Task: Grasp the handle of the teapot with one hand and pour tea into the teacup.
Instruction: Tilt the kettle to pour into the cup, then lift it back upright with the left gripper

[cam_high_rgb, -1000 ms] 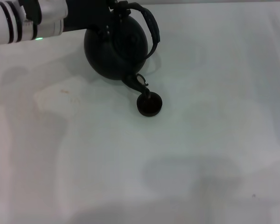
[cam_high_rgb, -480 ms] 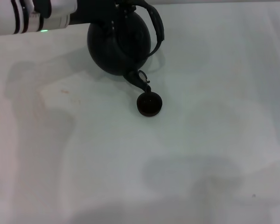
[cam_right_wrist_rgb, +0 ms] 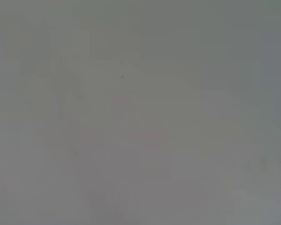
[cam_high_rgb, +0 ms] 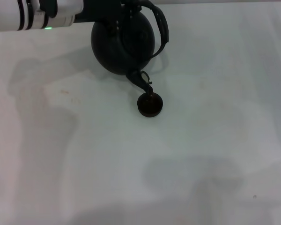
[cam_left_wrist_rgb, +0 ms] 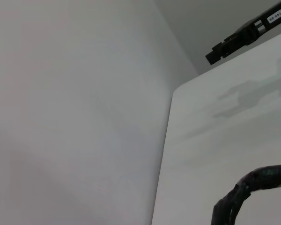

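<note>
The left gripper holds the teapot up at the far side of the white table, its jaws clamped on the handle. The pot hangs below the jaws, tilted, and its spout points down over the teacup, the tip just above the rim. The right gripper is visible in the left wrist view.

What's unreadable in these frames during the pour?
- Left claw: head view, dark against the teapot; its grip on the handle is unclear.
- Teacup: too dark to show tea or a stream.
- Right wrist view: featureless grey; right claw unseen.
- Left wrist view: of the teapot, only a handle fragment at the edge.
</note>
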Robot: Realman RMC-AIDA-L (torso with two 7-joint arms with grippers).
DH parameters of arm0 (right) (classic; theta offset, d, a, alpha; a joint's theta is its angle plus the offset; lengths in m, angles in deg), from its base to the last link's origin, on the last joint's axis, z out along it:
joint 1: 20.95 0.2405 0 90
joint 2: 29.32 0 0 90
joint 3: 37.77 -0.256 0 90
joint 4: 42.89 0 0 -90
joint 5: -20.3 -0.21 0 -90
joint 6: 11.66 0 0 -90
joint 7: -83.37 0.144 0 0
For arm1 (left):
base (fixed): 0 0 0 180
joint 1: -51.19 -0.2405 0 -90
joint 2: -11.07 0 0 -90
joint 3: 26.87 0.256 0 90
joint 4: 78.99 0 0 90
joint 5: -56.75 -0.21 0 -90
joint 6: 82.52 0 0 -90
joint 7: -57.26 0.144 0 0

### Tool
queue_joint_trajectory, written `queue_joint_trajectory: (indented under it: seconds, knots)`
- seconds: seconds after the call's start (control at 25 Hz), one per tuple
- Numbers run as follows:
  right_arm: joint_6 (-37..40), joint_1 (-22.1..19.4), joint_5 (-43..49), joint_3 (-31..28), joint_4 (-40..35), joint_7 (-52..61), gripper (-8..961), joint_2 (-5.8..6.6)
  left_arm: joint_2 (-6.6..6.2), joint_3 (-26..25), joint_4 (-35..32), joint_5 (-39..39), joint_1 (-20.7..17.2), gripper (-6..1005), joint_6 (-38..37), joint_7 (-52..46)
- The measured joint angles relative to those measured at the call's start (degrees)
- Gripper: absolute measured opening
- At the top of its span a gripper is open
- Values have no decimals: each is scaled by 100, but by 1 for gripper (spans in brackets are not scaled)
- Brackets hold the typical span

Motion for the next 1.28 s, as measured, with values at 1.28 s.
queue_joint_trajectory:
  seconds: [1.28]
  knots:
    - [0,-31,0,-79,0,0,826,0,17,0,-26,-217,121,113,-7,17]
